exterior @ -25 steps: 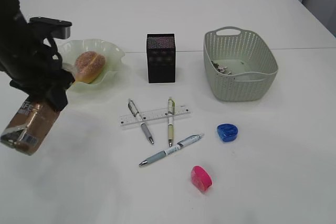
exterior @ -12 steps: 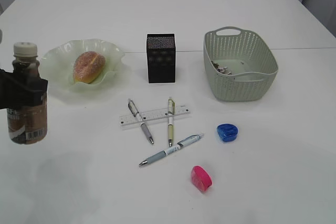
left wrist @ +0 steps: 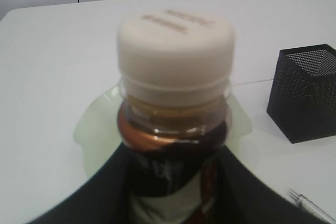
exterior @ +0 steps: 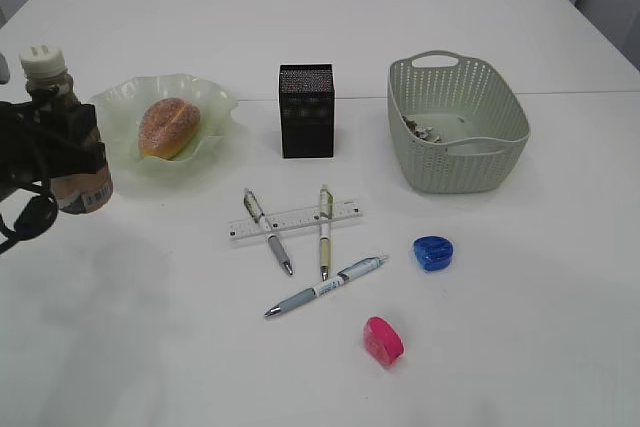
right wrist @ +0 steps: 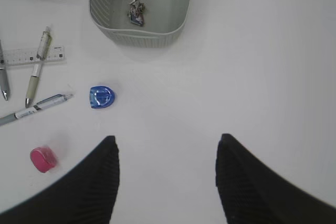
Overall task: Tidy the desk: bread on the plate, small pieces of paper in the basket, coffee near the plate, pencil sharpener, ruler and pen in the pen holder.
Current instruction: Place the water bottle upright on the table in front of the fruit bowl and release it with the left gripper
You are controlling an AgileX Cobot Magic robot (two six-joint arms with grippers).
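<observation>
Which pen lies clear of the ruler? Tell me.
The blue-grey pen, lowest and slanted, toward the pink sharpener. The other two pens both cross the ruler.

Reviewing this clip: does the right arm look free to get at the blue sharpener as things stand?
Probably yes. The right gripper hangs open and empty above bare desk, and the blue sharpener lies alone just ahead to its left, with nothing standing between. The pens lie farther left.

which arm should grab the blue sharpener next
Right. Its open hand hangs empty above the desk near the blue sharpener, while the left hand is shut on the coffee.
</observation>
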